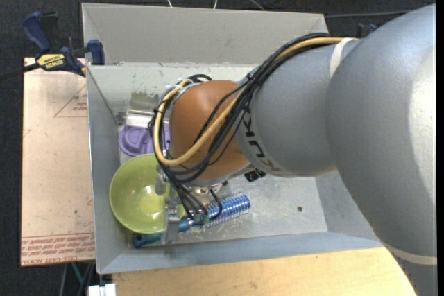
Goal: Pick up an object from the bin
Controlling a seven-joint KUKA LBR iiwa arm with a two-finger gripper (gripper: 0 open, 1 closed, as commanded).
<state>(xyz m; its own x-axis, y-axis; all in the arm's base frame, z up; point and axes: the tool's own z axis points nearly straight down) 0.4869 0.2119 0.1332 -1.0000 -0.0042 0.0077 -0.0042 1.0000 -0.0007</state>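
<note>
My gripper (171,220) reaches down under the orange wrist cover at the front left of the bin, right against the right rim of a yellow-green bowl (139,197). The bowl lies open side up near the bin's left wall. A blue ribbed cylinder like a hair roller (229,206) lies just right of the gripper on the bin floor. A small blue piece (143,240) pokes out under the bowl's front edge. The cover and cables hide the gripper's upper part.
A purple plastic thing (133,141) lies behind the bowl by the left wall, with a grey flat piece (141,105) farther back. The thick grey arm covers the bin's right half and middle. Bare floor shows at the front right.
</note>
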